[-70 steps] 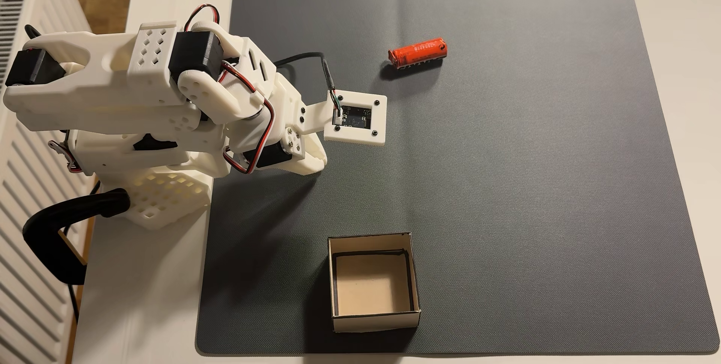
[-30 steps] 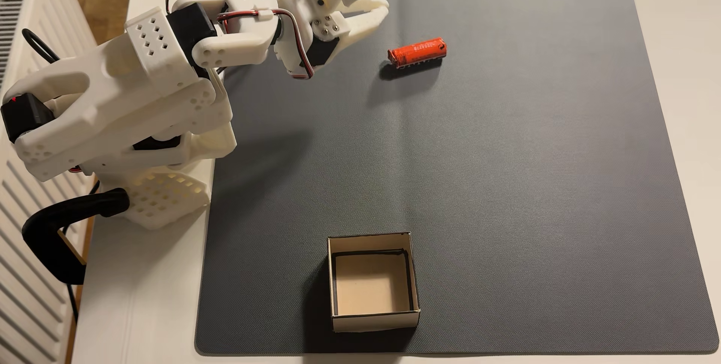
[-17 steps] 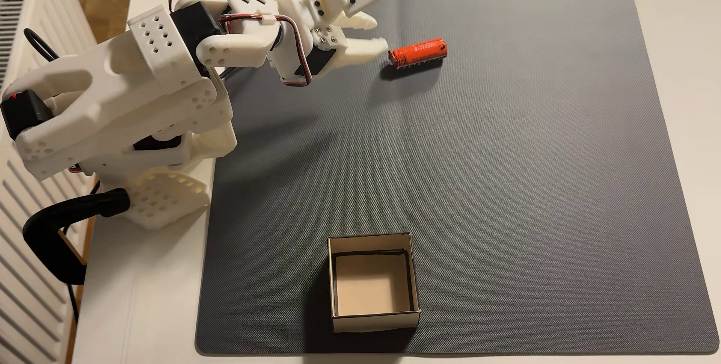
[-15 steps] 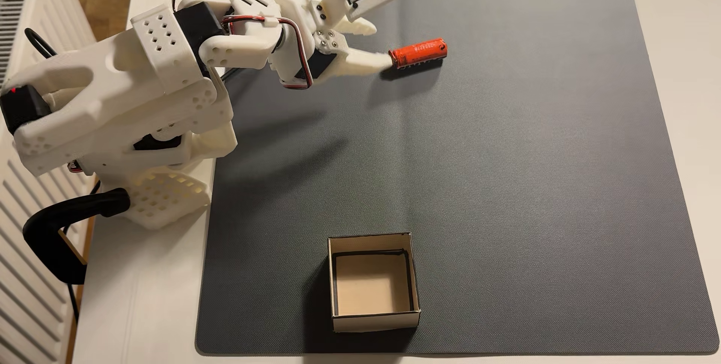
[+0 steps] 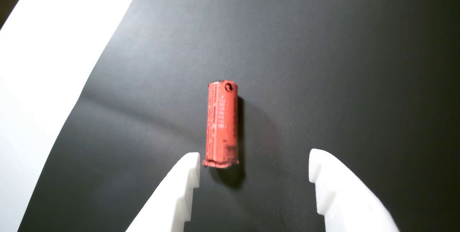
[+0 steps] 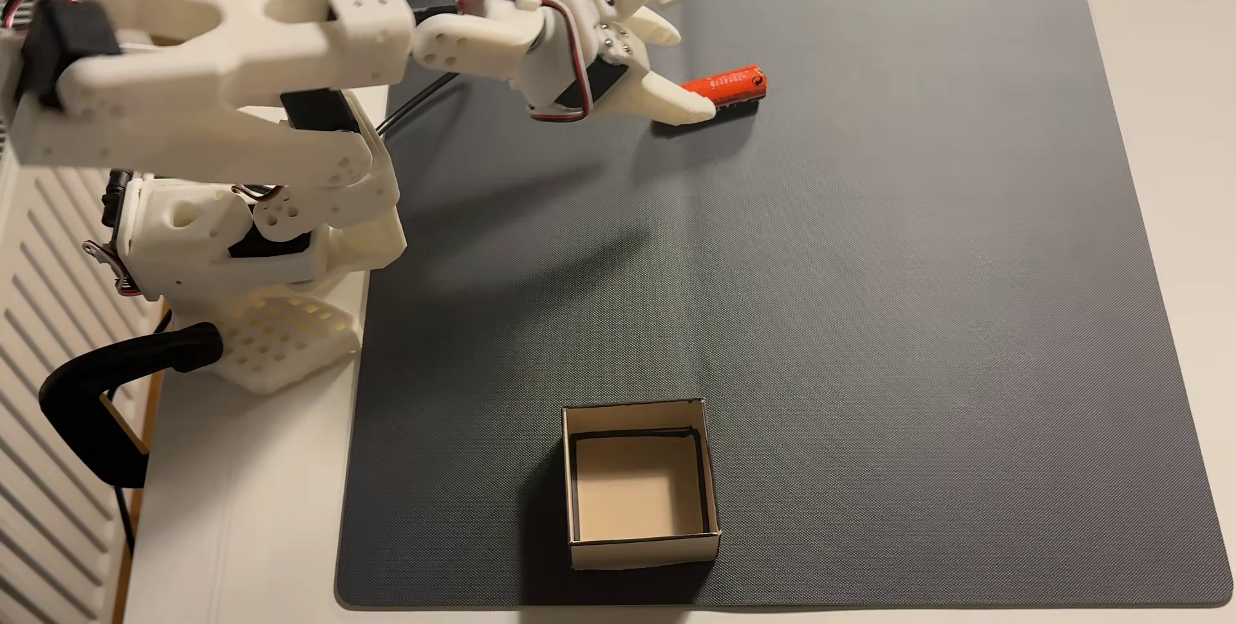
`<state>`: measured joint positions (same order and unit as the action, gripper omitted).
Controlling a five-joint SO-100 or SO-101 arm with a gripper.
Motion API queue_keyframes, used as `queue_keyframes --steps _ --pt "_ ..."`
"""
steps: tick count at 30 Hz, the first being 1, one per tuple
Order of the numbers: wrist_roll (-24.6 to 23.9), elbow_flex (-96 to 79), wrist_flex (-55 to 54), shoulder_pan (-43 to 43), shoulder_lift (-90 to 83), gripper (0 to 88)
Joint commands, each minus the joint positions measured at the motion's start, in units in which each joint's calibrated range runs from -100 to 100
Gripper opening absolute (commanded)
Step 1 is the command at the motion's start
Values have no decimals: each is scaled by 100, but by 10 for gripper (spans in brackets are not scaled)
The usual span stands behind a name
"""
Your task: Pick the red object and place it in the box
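While the white arm (image 6: 221, 62) reaches from the desk's (image 6: 241, 517) 9 o'clock edge toward 1 o'clock over the grey mat (image 6: 869, 330), the task stands at the approach stage: nothing is grasped and nothing is placed.

Fixed view, left to right: arm base clamped at the desk edge; the claw (image 6: 689, 72) sits near the mat's 12 o'clock edge, jaws spread, the nearer finger overlapping the left end of the red object (image 6: 732, 86). Whether that finger touches the wrapper cannot be told from here. The red object lies on its side on the mat, long axis running roughly 9 to 3 o'clock. The box (image 6: 639, 483) stands at the mat's 6 o'clock edge, open side up, nothing in it, well apart from the claw.

Wrist view, left to right: left fingertip just beside the near end of the red object (image 5: 222, 124); the right fingertip stands off to 3 o'clock with bare mat between. The claw (image 5: 253, 160) is spread, and the cylinder lies off-centre, toward the left finger.

Judgement: done is the reach. Left are advancing over the cylinder, closing, lifting, carrying to 6 o'clock, and release into the box.
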<state>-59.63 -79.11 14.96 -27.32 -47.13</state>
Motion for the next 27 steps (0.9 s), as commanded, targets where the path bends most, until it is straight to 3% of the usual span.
queue_keyframes --steps 1,27 --pt "-28 650 -464 -82 912 237" --pt "-185 1248 -2204 -267 3616 237"
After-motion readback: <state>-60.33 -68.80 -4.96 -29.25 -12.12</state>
